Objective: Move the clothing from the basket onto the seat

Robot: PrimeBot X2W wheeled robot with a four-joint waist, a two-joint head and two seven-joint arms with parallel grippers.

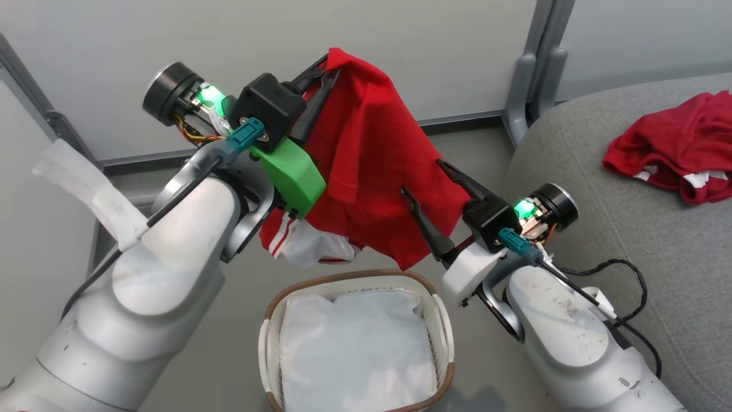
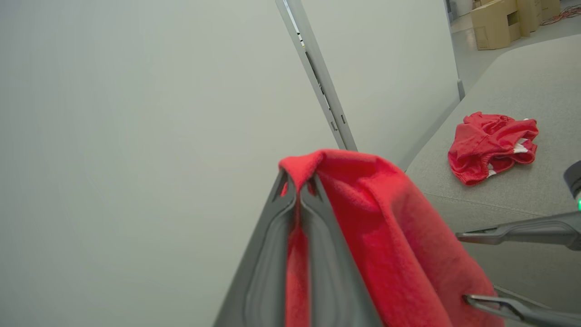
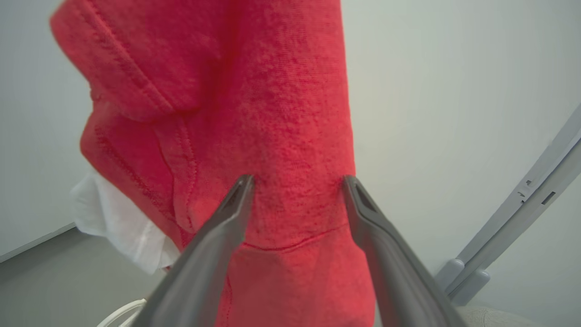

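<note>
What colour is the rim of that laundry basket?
Woven brown rim; head view shows it best.

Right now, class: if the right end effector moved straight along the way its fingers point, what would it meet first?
The hanging red garment: the open right end effector points at its fabric, close ahead. Whether the fingers touch it is unclear.

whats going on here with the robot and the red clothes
The robot is emptying a basket onto a grey seat. Its left gripper is shut on the top of a red garment, holding it up in the air above the basket. The right gripper is open, spread right at the hanging cloth lower down. A second red garment already lies crumpled on the seat. In the basket I see the white liner and no red cloth.
</note>
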